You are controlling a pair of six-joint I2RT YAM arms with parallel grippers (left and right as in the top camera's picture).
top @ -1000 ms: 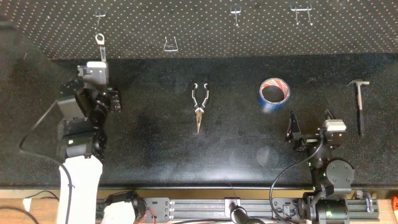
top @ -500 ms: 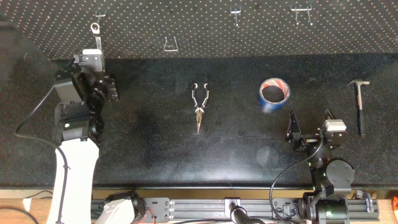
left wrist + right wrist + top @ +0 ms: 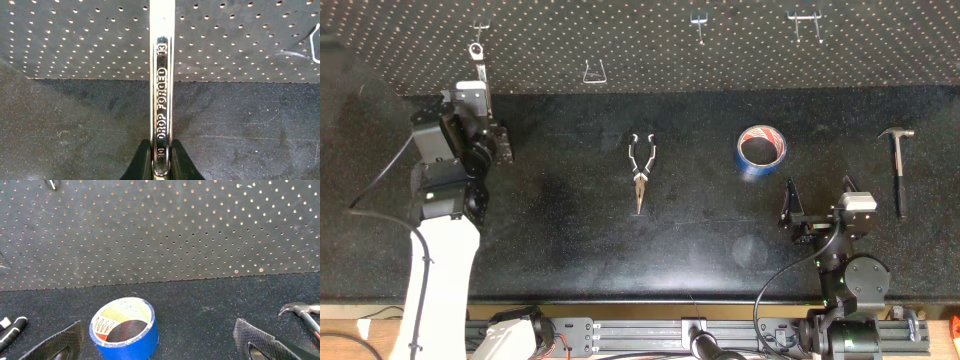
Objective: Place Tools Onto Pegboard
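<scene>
My left gripper [image 3: 481, 92] is shut on the lower end of a shiny steel wrench [image 3: 478, 62] at the far left. The wrench stands upright against the black pegboard [image 3: 650, 45], and its ring end [image 3: 476, 47] sits just below a hook [image 3: 481, 20]. In the left wrist view the wrench shaft [image 3: 161, 75] runs straight out from my left gripper [image 3: 161, 161] over the pegboard [image 3: 240, 40]. My right gripper [image 3: 818, 197] rests open low on the right, facing the blue tape roll [image 3: 125, 327].
On the black mat lie needle-nose pliers [image 3: 640, 172] in the middle, the blue tape roll [image 3: 761, 150] and a hammer [image 3: 898, 165] at the right. Bare hooks [image 3: 594, 72] [image 3: 698, 20] [image 3: 805, 20] hang on the pegboard. The hammer head [image 3: 297, 310] lies near the right gripper.
The left arm has lifted the wrench up the pegboard, bringing its ring end closer to the hook. The right arm has stayed still.
</scene>
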